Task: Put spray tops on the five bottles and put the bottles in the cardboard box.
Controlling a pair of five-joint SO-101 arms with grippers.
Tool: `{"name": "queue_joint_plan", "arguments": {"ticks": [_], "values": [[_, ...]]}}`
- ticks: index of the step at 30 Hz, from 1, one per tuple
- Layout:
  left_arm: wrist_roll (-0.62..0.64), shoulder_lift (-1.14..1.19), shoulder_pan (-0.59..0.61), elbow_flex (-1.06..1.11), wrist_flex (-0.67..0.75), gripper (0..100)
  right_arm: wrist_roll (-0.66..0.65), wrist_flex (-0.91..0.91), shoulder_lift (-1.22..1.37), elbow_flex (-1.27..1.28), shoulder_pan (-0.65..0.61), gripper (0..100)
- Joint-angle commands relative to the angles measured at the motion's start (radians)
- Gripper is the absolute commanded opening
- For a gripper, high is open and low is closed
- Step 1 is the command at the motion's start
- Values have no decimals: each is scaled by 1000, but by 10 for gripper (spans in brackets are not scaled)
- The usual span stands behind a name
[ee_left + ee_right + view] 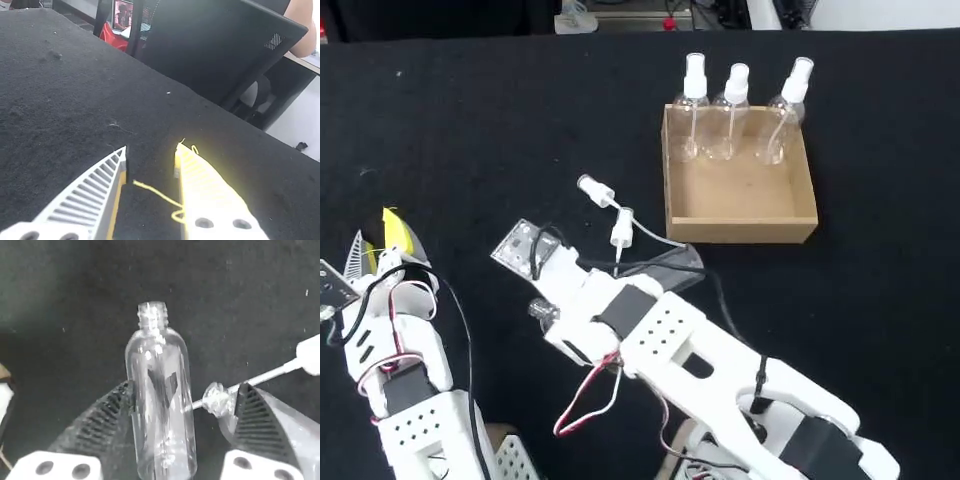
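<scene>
**Uncapped bottle under the open right hand; three bottles already boxed**

- The right hand (186, 390) is standing wide open astride an uncapped bottle (160, 390). The bottle is lying flat on the worktop (470, 120), left of the cardboard box (740, 230) and nearer the arms than the box. One finger (107, 412) is resting against the bottle's side and the other is standing apart, so nothing is being gripped. The hand seems to be lining up along the body so that closing pinches the bottle across its width. That would leave the threaded neck free for a top.

- Two loose spray tops are lying just left of the box, one (595, 190) farther from the arms than the other (622, 228). The farther one is trailing its thin tube toward the box's near left corner. In the right wrist view a tube is ending close beside the far finger. It is probably lying there within reach for capping, though a closing hand could be catching it.

- Three capped bottles (732, 130) are standing upright inside the box in a row against its far wall. This is keeping the near part of the floor free for more.

- The left hand (151, 149) is hanging open and holding nothing over bare worktop, well left of the box. It appears to be kept in reserve to bring a top to the bottle.
</scene>
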State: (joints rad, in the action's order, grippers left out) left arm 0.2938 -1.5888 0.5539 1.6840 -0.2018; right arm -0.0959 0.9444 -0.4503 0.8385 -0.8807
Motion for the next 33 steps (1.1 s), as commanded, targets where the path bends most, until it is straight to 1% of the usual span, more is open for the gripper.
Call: {"name": "queue_joint_plan", "arguments": {"ticks": [1,9,13,15,18,21,23,28,29,31,33], "values": [[11,-15,12,24,20,159,6,-44,53,-42,-18,279],[11,-15,12,24,20,159,6,-64,193,-81,-78,279],[11,-15,12,24,20,159,6,-118,260,-77,-72,273],[11,-15,12,24,20,159,6,-130,297,-79,-72,234],[11,-15,12,24,20,159,5,-126,321,-99,-71,141],[11,-15,12,24,20,159,5,-112,298,-104,-37,58],[11,-15,12,24,20,159,5,-72,243,-108,15,16],[11,-15,12,24,17,159,5,152,-12,-153,172,15],[11,-15,12,24,15,159,-9,206,-65,-165,218,15],[11,-15,12,24,15,159,-80,324,-160,-203,331,15],[11,-15,12,24,15,159,-160,445,-242,-255,474,15]]}}
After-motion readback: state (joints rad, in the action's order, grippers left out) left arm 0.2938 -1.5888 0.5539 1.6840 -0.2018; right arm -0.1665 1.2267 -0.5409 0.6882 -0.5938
